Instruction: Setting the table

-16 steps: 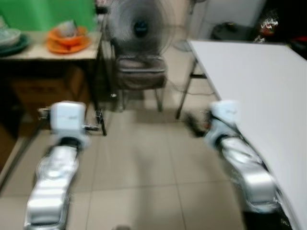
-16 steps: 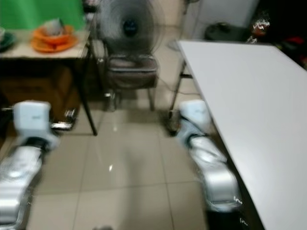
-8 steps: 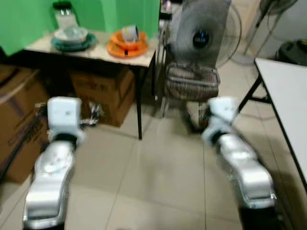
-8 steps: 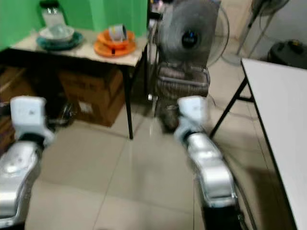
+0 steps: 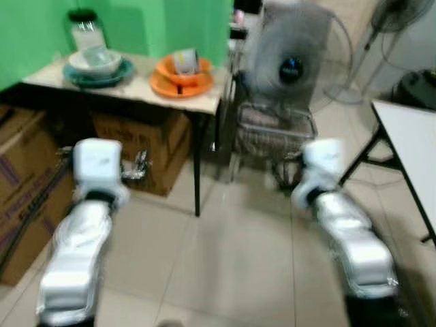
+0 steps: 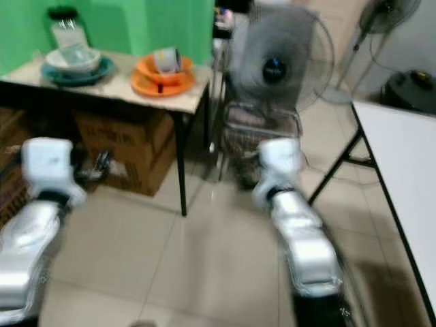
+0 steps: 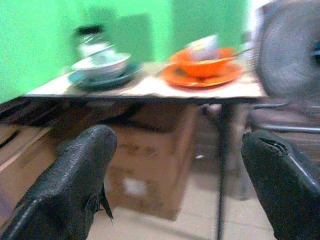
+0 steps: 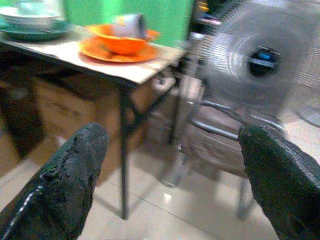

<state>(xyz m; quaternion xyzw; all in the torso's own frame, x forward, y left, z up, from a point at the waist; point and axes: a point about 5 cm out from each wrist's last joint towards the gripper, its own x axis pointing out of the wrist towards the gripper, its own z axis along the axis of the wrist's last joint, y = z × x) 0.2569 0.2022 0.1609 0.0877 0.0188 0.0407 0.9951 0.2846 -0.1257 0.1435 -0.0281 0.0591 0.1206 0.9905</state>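
A small side table [image 5: 136, 87] stands ahead on the left against a green wall. On it sit a teal plate [image 5: 97, 72] with a white bowl [image 5: 92, 59], and an orange plate [image 5: 178, 85] with an orange bowl and a tipped cup [image 5: 184, 60]. A glass jar [image 5: 84, 28] stands behind them. Both silver arms reach forward over the floor, well short of the table. My left gripper [image 7: 177, 137] is open and empty, facing the dishes. My right gripper [image 8: 172, 132] is open and empty too, facing the table's corner and the fan.
A standing fan [image 5: 293, 65] and a chair [image 5: 276, 129] are straight ahead. A white table [image 6: 402, 157] with black legs runs along the right. Cardboard boxes [image 5: 139, 139] sit under and left of the side table. Tiled floor lies between.
The camera has swung left: the white table slid toward the right edge and the side table with its dishes shifted toward the centre. Both arms keep the same pose.
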